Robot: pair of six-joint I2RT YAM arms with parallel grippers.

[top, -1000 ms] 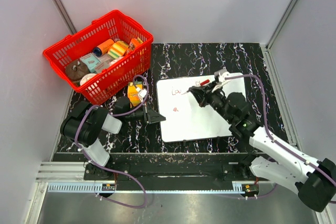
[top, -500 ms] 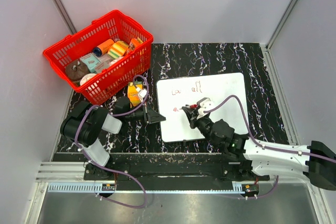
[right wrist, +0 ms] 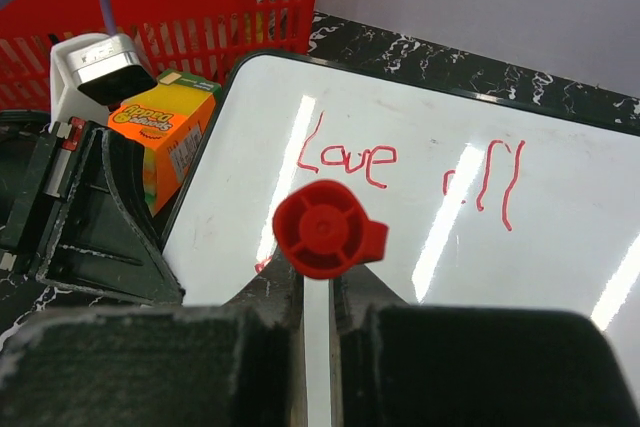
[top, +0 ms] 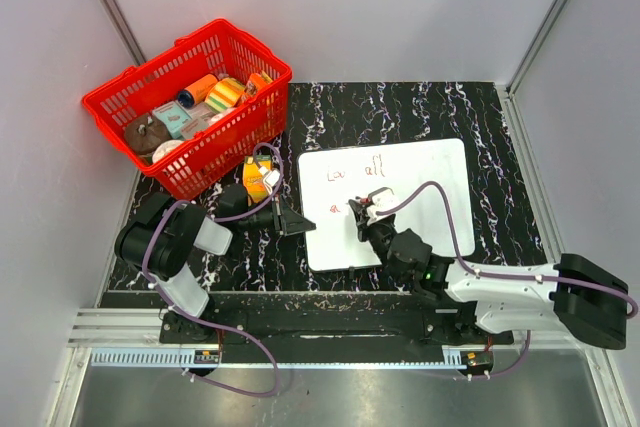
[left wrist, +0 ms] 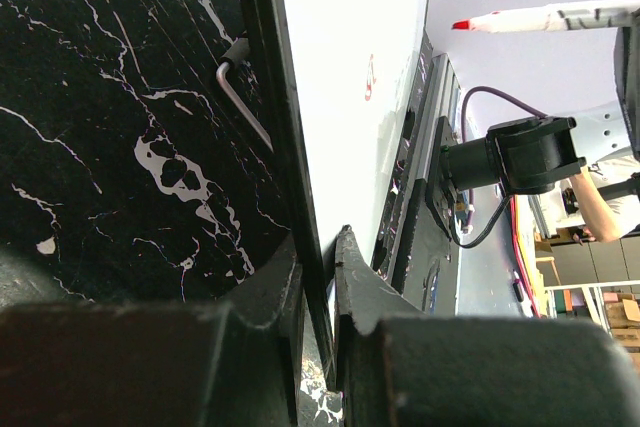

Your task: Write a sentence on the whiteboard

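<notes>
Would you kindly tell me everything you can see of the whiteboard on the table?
The whiteboard is a flat, glossy white rectangle with rounded corners and a thin dark rim, lying slightly skewed on the black marbled table. Red handwriting reads "Love all", with a small red mark below. The left hand pinches its left edge. The right hand holds a marker over it; the tip is not touching.

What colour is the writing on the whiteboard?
Red; the sentence on the whiteboard shows best in the right wrist view.
</notes>
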